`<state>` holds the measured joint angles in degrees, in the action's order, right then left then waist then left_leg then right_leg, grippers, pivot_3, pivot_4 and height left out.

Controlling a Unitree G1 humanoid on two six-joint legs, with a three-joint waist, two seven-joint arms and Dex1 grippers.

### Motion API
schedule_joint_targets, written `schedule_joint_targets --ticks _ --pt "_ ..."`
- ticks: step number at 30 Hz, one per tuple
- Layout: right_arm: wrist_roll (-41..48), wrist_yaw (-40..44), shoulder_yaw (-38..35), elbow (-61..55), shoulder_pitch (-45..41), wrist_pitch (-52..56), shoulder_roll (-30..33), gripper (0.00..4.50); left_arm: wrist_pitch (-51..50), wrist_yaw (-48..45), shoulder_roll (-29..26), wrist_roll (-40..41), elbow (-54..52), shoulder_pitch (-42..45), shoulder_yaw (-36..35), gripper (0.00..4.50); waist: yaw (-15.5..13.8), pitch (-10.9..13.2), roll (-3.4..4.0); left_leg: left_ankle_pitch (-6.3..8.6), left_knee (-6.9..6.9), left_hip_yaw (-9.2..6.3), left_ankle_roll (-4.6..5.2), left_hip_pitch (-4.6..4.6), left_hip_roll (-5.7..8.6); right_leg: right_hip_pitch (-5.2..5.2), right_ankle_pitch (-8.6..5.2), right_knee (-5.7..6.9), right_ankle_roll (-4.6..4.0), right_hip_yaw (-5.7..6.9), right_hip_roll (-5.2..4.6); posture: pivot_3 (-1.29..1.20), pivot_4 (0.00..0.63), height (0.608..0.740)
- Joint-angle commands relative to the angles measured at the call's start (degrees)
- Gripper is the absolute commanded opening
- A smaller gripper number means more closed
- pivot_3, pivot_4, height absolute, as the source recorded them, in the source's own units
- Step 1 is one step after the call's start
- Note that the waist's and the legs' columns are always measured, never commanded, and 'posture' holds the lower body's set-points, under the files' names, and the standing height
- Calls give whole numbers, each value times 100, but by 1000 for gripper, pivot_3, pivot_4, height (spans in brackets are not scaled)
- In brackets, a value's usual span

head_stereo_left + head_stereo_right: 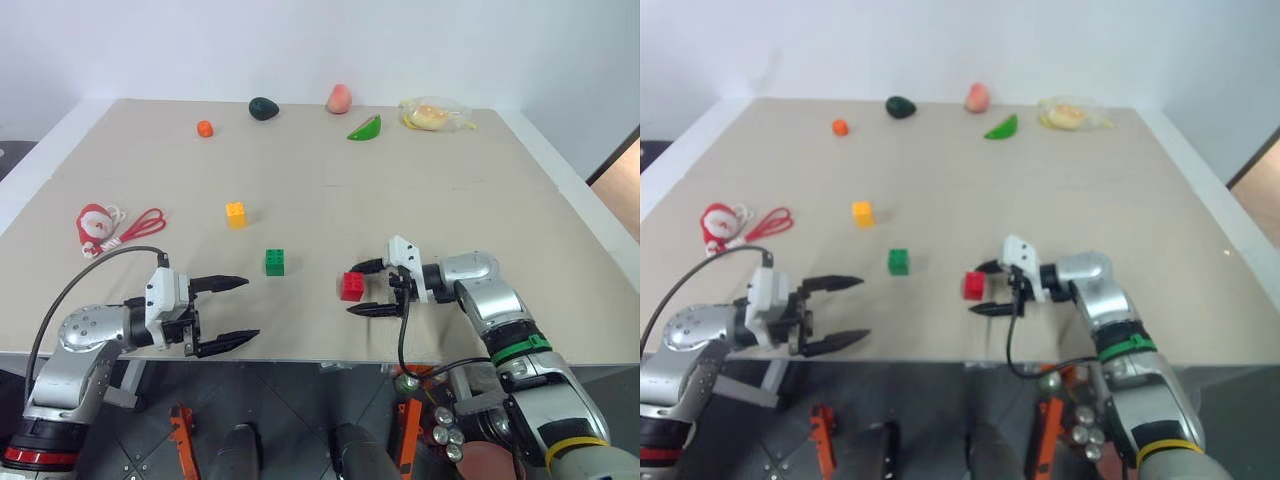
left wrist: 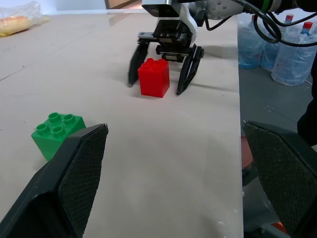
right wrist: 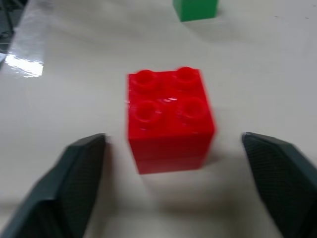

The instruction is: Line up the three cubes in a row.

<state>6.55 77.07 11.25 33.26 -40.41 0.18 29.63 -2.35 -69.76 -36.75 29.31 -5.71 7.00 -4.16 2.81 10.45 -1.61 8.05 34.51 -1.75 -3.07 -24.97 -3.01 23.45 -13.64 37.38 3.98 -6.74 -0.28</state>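
Note:
A red cube (image 1: 352, 286) rests on the table between the spread fingers of my right gripper (image 1: 366, 288), which is open and not touching it. The right wrist view has the same red cube (image 3: 169, 119) standing free between the two pads. A green cube (image 1: 274, 262) sits a little left of the red one, and a yellow cube (image 1: 235, 214) lies farther back and left. My left gripper (image 1: 238, 310) hangs open near the table's front edge, holding nothing, left of the green cube (image 2: 55, 133).
Along the table's far side lie an orange fruit (image 1: 204, 128), a dark avocado (image 1: 263, 108), a peach (image 1: 339, 98), a green fruit slice (image 1: 365, 128) and a bagged item (image 1: 434, 114). A red-and-white corded object (image 1: 105, 226) lies at the left.

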Motion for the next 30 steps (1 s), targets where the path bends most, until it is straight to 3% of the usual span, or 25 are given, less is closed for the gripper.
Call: schedule_joint_targets --ticks 1,12,17,30 --pt "63 213 -123 37 -278 12 194 4473 24 222 50 -63 171 85 -132 4500 0 0 0 0 0 0 0 0 0 0 0 0 0 0 0 0 150 740" --pt "339 813 -660 -149 -629 -271 1447 4473 613 552 97 -745 1229 282 -74 4500 -5 1 2 2 -9 0 -1 -6 1 6 -13 0 4 1 -3 0 150 740" --pt "893 555 -1027 -991 -490 471 1376 4473 852 759 348 -1140 1979 817 126 4500 0 1 4 1 -6 0 0 -2 1 5 -3 1 1 0 -1 0 150 740" --pt "1492 -229 -1164 -3251 713 1682 1245 4473 1723 289 888 -1606 4330 2658 508 4500 -15 0 5 1 -4 -10 0 -14 9 3 -9 3 25 4 -2 0 150 740"
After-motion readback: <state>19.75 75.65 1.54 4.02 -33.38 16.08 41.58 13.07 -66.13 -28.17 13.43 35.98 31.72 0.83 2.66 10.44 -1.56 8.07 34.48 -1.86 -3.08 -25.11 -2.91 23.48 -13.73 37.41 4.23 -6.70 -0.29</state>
